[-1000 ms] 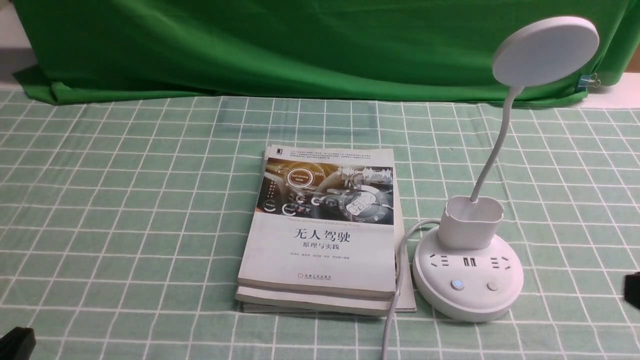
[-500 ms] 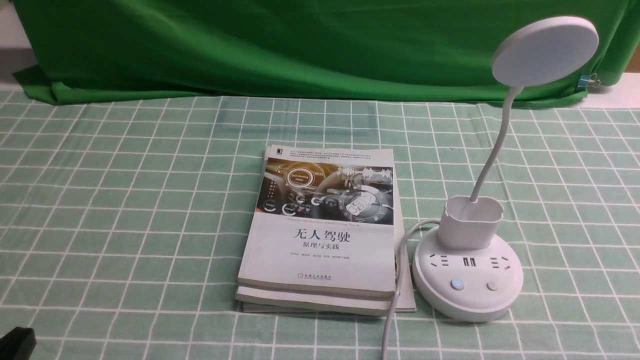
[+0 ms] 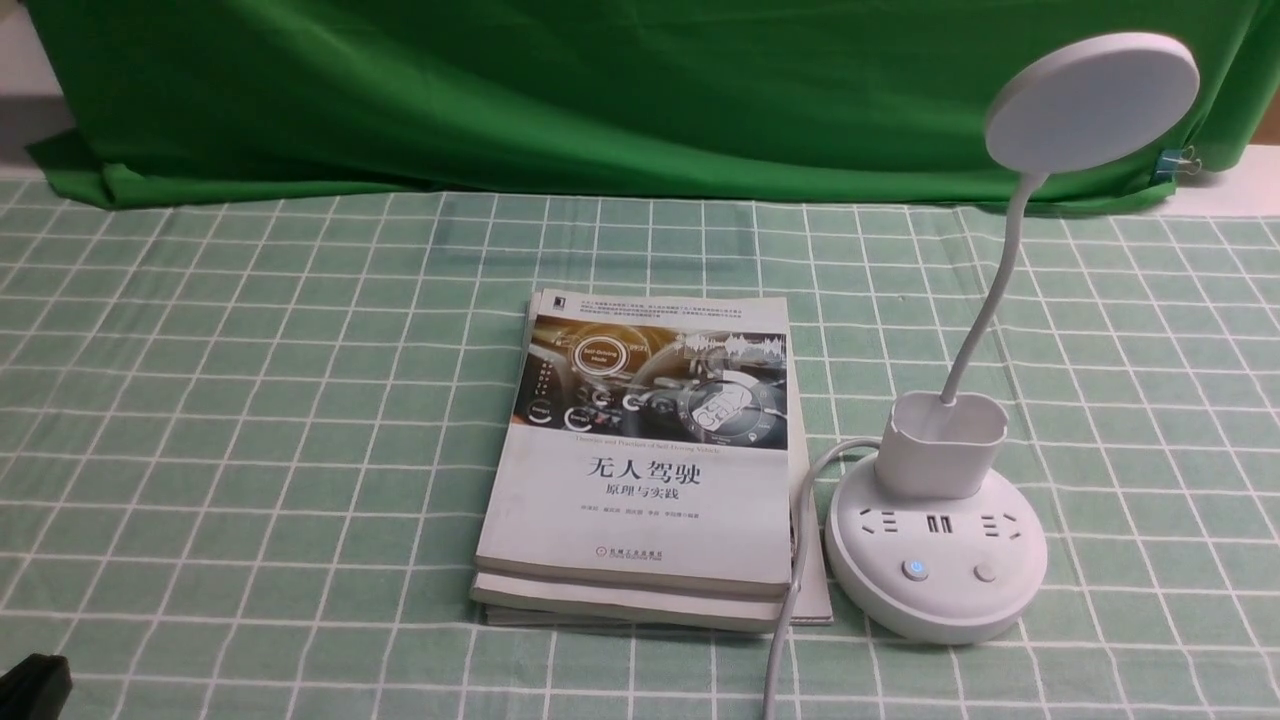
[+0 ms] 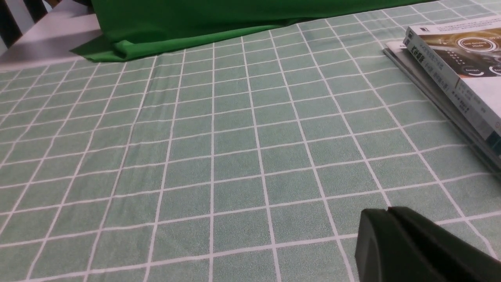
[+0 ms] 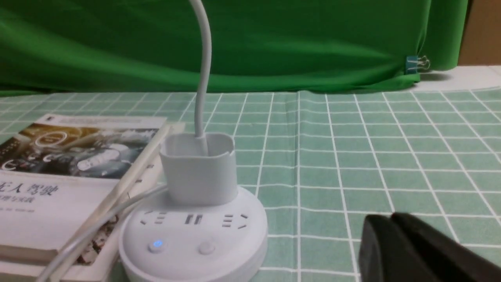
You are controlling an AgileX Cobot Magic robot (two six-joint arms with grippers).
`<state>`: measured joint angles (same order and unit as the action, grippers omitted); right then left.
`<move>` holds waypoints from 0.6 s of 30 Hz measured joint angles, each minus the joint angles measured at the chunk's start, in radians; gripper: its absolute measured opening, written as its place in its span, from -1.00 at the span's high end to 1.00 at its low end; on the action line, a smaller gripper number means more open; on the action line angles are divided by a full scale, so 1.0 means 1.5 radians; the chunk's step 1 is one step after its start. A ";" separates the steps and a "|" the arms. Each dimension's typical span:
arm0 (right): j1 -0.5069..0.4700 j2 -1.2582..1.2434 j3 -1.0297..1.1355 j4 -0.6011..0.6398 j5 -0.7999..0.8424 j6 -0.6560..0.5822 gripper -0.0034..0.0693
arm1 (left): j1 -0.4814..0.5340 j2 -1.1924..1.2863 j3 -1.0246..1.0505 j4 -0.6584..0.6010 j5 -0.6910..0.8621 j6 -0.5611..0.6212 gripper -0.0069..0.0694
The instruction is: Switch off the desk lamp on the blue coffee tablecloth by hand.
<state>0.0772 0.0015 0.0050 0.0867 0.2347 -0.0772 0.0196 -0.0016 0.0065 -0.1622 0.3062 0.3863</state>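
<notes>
Where the desk lamp stands: upright on the blue coffee tablecloth, just to the right of the books; these serve as the landmark.
Lamp head: a round white disc, tilted, unlit, farther back and to the right of the books.
Lamp neck: thin and curved, rising from the cup-shaped holder on the round base.
Buttons: two on the base, to the right of the books; the left one glows blue, the other is plain.
Books: a stack, the top one with a dashboard picture on its cover.
Cable: pale, running from the base along the right edge of the books and lying over their near corner.
Backdrop: green cloth, behind the books, with a binder clip at its right end.
Left jaws: dark, partly in view, well to the left of the books; closed together, holding nothing.
Right jaws: dark and blurred, to the right of the books and lamp base, closed together, apart from the buttons, nothing seen in their hold.
</notes>
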 joint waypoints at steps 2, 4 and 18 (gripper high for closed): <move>0.000 0.000 0.000 0.000 0.001 0.001 0.81 | 0.000 0.000 0.000 0.000 0.000 0.000 0.82; 0.000 0.000 0.000 0.000 0.001 0.001 0.79 | 0.000 0.000 0.000 0.000 0.000 0.000 0.82; 0.000 0.000 0.000 0.000 0.001 0.002 0.68 | 0.000 0.000 0.000 0.000 0.000 0.000 0.82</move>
<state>0.0772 0.0015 0.0050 0.0859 0.2358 -0.0749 0.0196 -0.0016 0.0065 -0.1622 0.3062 0.3863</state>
